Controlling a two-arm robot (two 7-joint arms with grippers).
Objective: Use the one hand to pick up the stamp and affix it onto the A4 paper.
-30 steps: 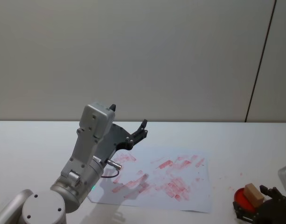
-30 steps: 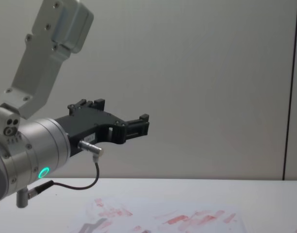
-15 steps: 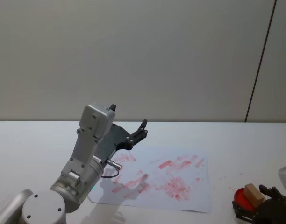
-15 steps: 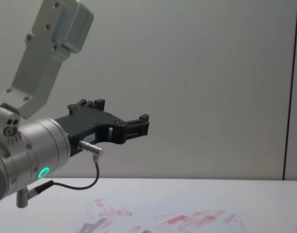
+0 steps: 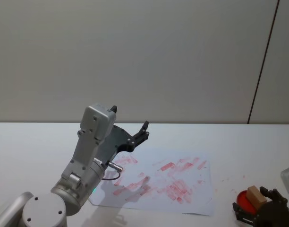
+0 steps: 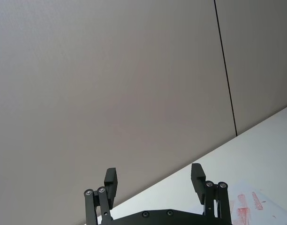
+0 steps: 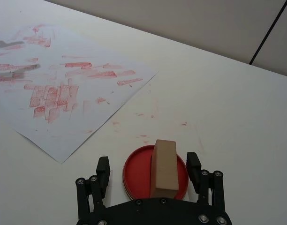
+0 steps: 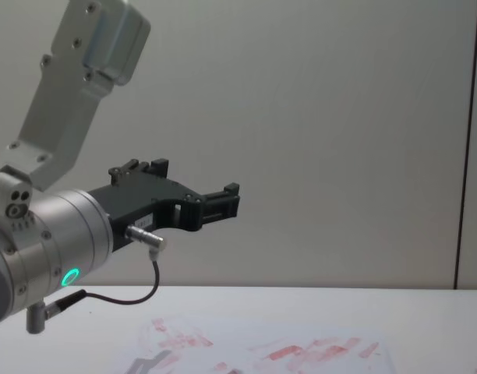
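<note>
The stamp point(image 7: 163, 164), a light-brown block, stands upright on a round red ink pad point(image 7: 134, 176) at the table's near right. My right gripper point(image 7: 148, 161) is open, one black finger on each side of the stamp with a small gap to each. From the head view the stamp point(image 5: 253, 194) sits between the right gripper's point(image 5: 256, 201) fingers. The A4 paper point(image 5: 158, 182), white with red and pink prints, lies flat at mid-table, left of the pad. My left gripper point(image 8: 196, 179) hangs open and raised above the paper's left part, green ring lit.
The white table point(image 5: 239, 146) runs back to a plain grey wall. Small red smudges point(image 7: 143, 136) mark the bare table between the paper point(image 7: 59, 79) and the ink pad. The left arm's silver body point(image 5: 90, 156) rises over the paper's near-left corner.
The right gripper has shifted slightly left in the head view; the stamp between its fingers has not moved. The left arm has not moved.
</note>
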